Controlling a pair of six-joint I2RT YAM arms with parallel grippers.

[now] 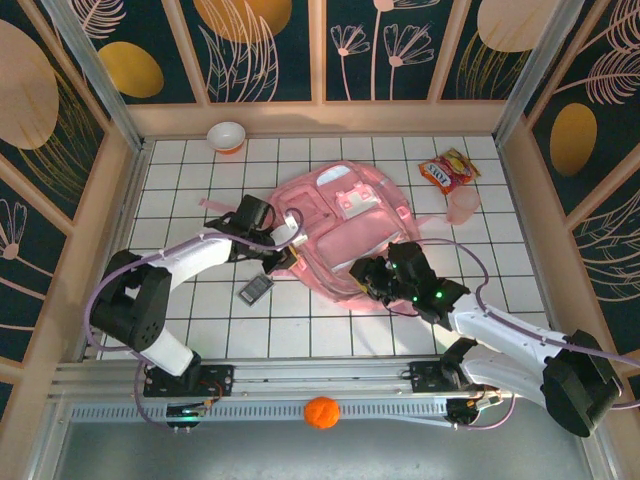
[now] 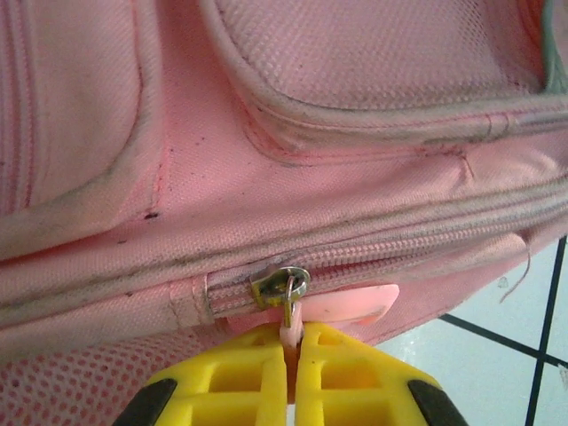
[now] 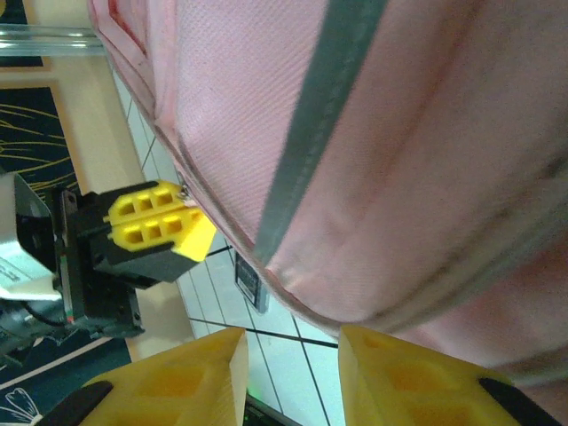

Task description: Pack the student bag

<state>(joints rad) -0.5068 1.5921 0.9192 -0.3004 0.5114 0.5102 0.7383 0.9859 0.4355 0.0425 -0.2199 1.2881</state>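
Low in the overhead view, right of centre, the right gripper [image 1: 372, 280] stands half open, nothing between its fingers, at the near edge of the student bag [image 1: 340, 230]. The left gripper [image 2: 290, 342] is pinched closed on the bag's zipper pull [image 2: 282, 286]; the bag lies in the middle of the tiled table [image 1: 200, 320].

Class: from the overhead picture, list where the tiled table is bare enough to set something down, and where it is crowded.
Bare: the back tiles between the bowl and the snack packet; the near tiles in front of the student bag. Crowded: the middle, where the bag, left gripper, right gripper and a small dark device sit close together.
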